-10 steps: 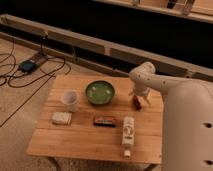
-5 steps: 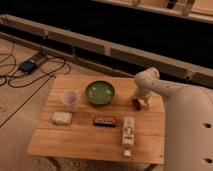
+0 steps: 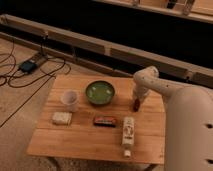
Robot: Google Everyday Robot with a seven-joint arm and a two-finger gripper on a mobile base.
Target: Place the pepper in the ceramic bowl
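Note:
The green glazed ceramic bowl (image 3: 100, 92) sits on the wooden table (image 3: 85, 140), at the back middle. The small dark red pepper (image 3: 135, 105) is at the table's right side, to the right of the bowl. My gripper (image 3: 136, 100) points down right over the pepper, at its top end, on the white arm that reaches in from the right. Whether the pepper rests on the table or is held does not show.
A translucent whitish cup (image 3: 70, 100) stands left of the bowl. A pale block (image 3: 61, 118), a flat dark tin with a red label (image 3: 105, 121) and a white bottle lying down (image 3: 128, 131) lie along the front. Cables (image 3: 30, 67) lie on the floor at left.
The arm has lowered slightly, bringing the gripper down onto the spot where the pepper is. The bowl, cup and other objects have not moved.

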